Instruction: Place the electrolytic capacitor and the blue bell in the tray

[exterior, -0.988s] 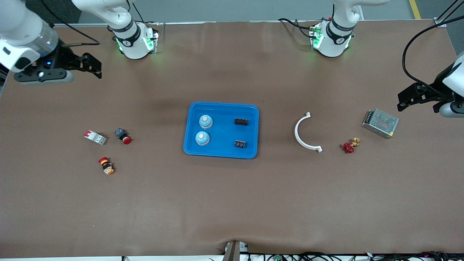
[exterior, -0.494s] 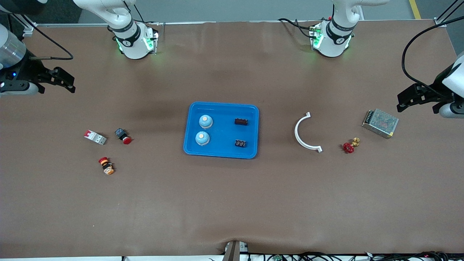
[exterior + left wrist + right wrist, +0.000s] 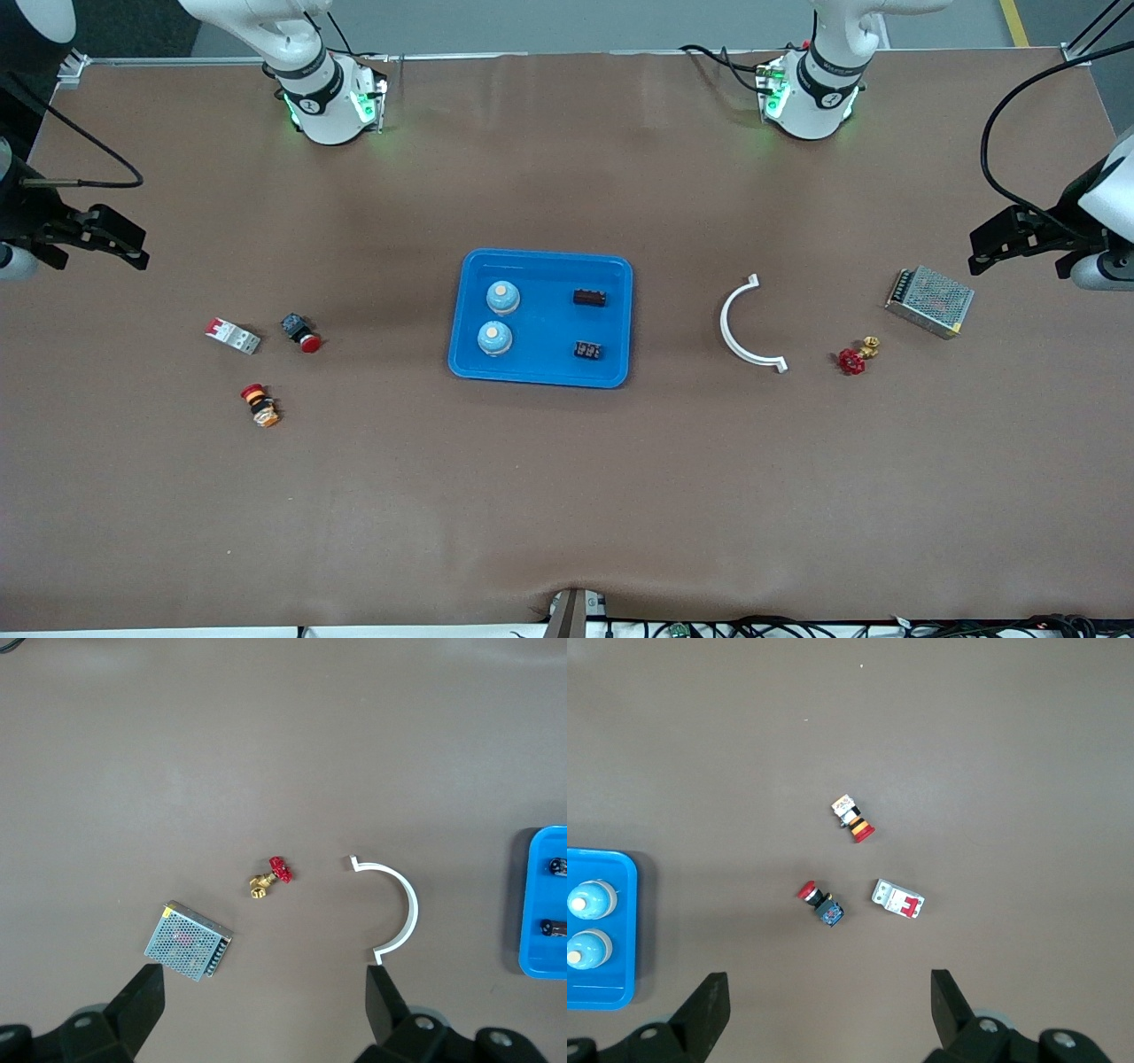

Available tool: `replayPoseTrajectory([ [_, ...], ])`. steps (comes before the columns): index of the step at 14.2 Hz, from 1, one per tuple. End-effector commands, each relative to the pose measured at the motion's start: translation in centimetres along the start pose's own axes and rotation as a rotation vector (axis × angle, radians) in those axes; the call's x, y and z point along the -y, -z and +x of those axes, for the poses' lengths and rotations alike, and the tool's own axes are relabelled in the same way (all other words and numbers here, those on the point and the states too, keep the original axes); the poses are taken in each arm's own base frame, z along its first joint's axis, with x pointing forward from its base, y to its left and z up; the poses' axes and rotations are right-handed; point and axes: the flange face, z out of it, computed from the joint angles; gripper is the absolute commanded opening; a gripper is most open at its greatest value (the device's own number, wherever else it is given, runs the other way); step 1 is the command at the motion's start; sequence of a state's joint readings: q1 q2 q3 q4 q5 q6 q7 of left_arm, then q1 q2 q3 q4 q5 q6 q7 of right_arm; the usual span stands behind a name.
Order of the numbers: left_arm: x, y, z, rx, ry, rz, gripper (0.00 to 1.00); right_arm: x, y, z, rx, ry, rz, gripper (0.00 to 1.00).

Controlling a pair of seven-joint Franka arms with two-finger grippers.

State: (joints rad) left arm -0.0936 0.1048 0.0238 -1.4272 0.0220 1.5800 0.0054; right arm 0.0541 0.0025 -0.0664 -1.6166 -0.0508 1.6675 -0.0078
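The bright-blue tray point(image 3: 540, 266) lies at the table's middle. In it stand two light-blue bells point(image 3: 502, 298) point(image 3: 494, 338) and two small black electrolytic capacitors point(image 3: 589, 297) point(image 3: 587, 351). The tray's edge shows in the left wrist view point(image 3: 532, 966) and, with the bells point(image 3: 590, 901), in the right wrist view point(image 3: 602, 997). My right gripper point(image 3: 115, 248) is open and empty, high over the table edge at the right arm's end. My left gripper point(image 3: 997, 244) is open and empty over the table at the left arm's end, beside the metal box.
A white curved bracket point(image 3: 740, 332), a red-handled brass valve point(image 3: 856, 356) and a meshed metal power-supply box point(image 3: 930, 301) lie toward the left arm's end. A white-red breaker point(image 3: 233, 336) and two red push buttons point(image 3: 301, 333) point(image 3: 260, 404) lie toward the right arm's end.
My right gripper has swung outward and toward the front camera, to the table edge at its end. My left gripper has barely moved. The things in the tray have not moved.
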Motion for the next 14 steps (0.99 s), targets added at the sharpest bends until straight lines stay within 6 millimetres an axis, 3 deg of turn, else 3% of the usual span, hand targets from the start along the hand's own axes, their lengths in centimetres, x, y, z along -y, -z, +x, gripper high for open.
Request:
replayPoseTrajectory([
  [1, -0.21, 0.30, 0.22, -0.010, 0.008, -0.007, 1.00, -0.43, -0.08, 0.64, 0.014, 0.035, -0.003, 1.00],
  [14, -0.01, 0.27, 0.27, -0.010, 0.011, -0.005, 1.00, -0.71, -0.04, 0.49, 0.016, 0.034, 0.022, 1.00],
])
